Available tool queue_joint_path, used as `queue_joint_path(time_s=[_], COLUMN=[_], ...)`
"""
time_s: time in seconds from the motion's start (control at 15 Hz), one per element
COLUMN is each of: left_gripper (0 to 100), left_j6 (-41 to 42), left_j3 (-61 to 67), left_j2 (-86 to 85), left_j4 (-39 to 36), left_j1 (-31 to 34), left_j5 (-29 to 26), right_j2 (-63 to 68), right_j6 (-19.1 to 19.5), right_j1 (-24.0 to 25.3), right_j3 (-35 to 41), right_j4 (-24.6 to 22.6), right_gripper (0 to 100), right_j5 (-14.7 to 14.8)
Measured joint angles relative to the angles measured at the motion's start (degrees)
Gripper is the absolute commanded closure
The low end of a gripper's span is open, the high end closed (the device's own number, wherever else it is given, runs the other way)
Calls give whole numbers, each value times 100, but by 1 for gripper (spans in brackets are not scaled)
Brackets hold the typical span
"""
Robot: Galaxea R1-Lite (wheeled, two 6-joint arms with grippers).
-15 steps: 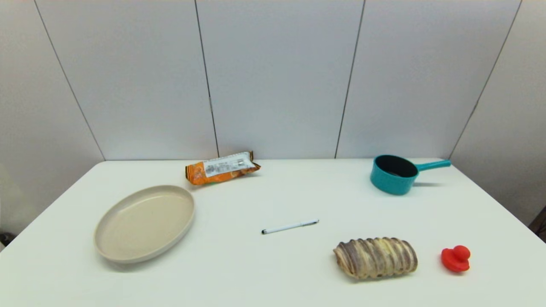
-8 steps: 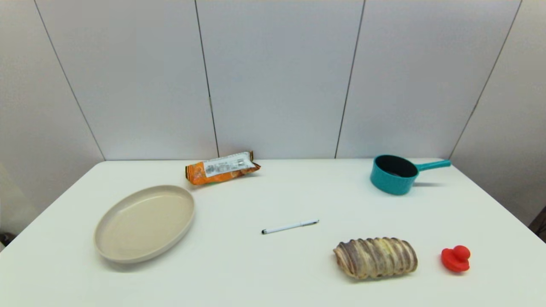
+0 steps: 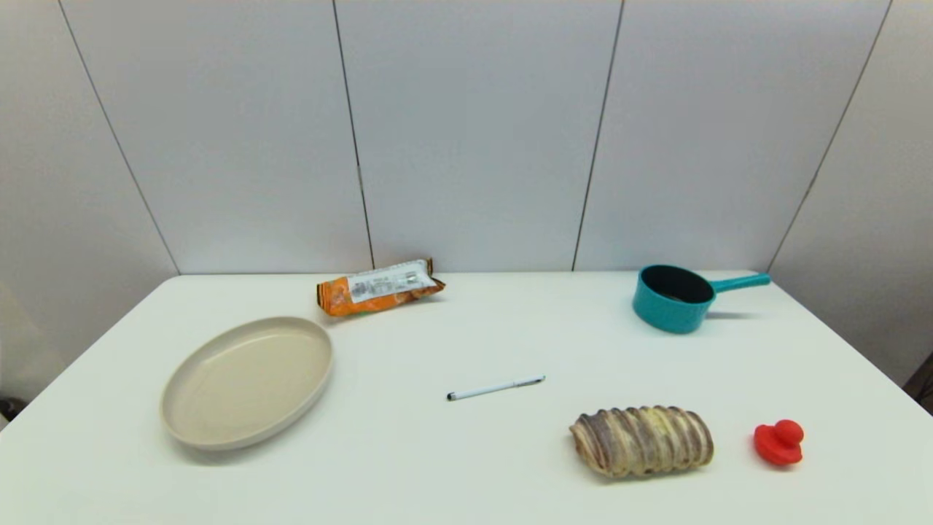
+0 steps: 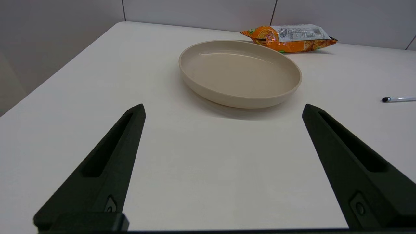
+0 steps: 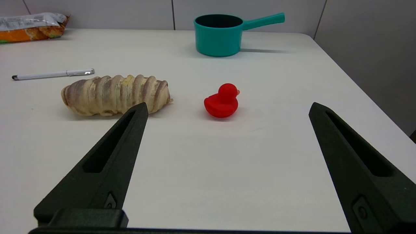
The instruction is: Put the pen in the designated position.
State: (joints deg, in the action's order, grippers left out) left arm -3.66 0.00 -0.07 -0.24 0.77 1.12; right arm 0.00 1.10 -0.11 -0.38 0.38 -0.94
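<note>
The slim white pen [image 3: 496, 387] with a black tip lies flat near the middle of the white table [image 3: 466, 467], black tip pointing left. The right wrist view shows the pen [image 5: 53, 74] beyond the bread, and its tip end [image 4: 398, 99] shows in the left wrist view. Neither arm appears in the head view. My left gripper [image 4: 223, 110] is open and empty, low over the table's near left part, short of the plate. My right gripper [image 5: 227, 109] is open and empty at the near right, with the red duck beyond it. The designated position carries no visible mark.
A beige oval plate [image 3: 246, 380] sits at the left, an orange snack packet [image 3: 379, 286] behind it. A teal saucepan [image 3: 674, 297] stands at the back right. A striped bread loaf [image 3: 641, 440] and a red toy duck [image 3: 778, 442] lie at the front right.
</note>
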Motion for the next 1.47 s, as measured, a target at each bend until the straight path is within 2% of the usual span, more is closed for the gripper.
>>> queue_joint_path(time_s=[1.47], left_gripper=[0], left_j6=[52], left_j3=[-21], left_j2=[23], left_j4=[43], left_j1=[0], left_j5=[15], right_j2=[0], right_j6=[0], right_j1=[0], right_j3=[0], right_j4=[0], right_gripper=[0], right_j5=[0])
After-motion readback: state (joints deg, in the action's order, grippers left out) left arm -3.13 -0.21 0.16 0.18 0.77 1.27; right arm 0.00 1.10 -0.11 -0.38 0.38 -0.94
